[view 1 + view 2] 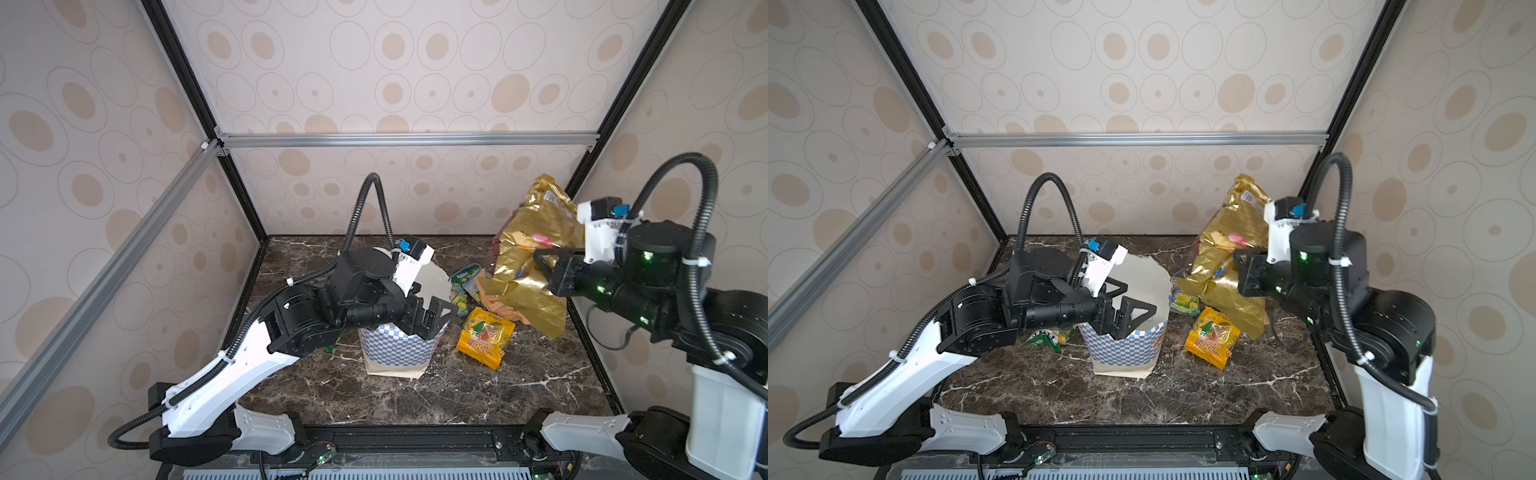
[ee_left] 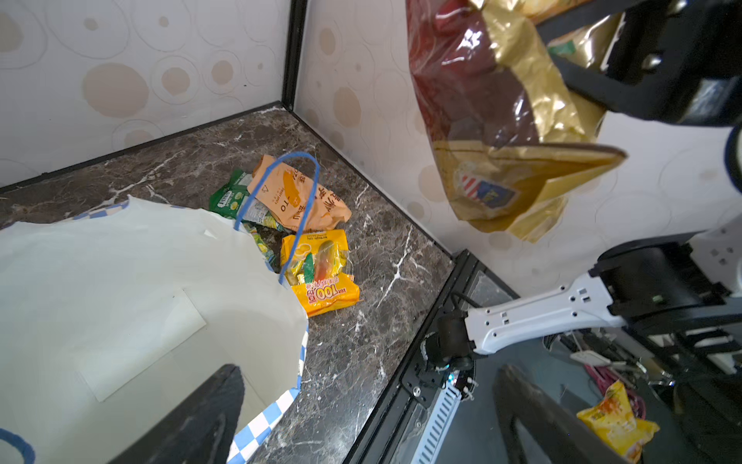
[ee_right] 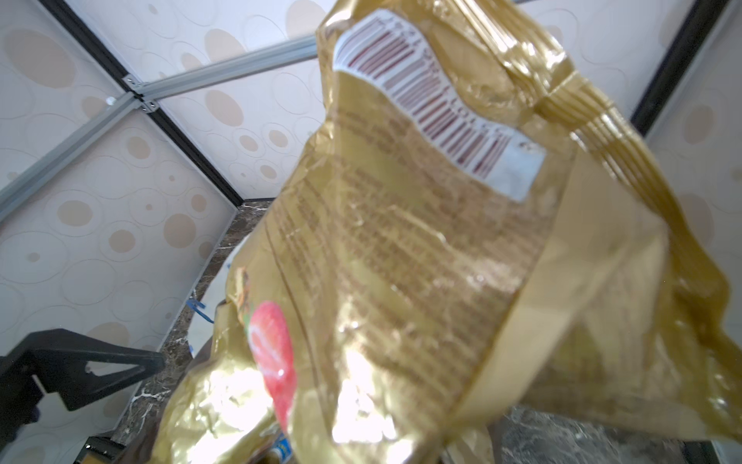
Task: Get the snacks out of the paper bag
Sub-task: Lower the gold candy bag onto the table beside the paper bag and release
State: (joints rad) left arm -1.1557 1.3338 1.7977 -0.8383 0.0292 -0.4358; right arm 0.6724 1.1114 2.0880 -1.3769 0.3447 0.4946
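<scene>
Right gripper (image 1: 544, 261) pinching golden bag (image 1: 525, 232), held high so it clears paper bag (image 1: 395, 349); I judge drop beside gummy packet (image 1: 484, 343) next. Left gripper (image 1: 436, 298) wide, above bag opening, gripping nothing.

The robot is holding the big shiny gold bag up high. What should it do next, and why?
Probably lower the gold bag onto the table and let go: the right claw holds it in the air, clear of the paper bag.
</scene>
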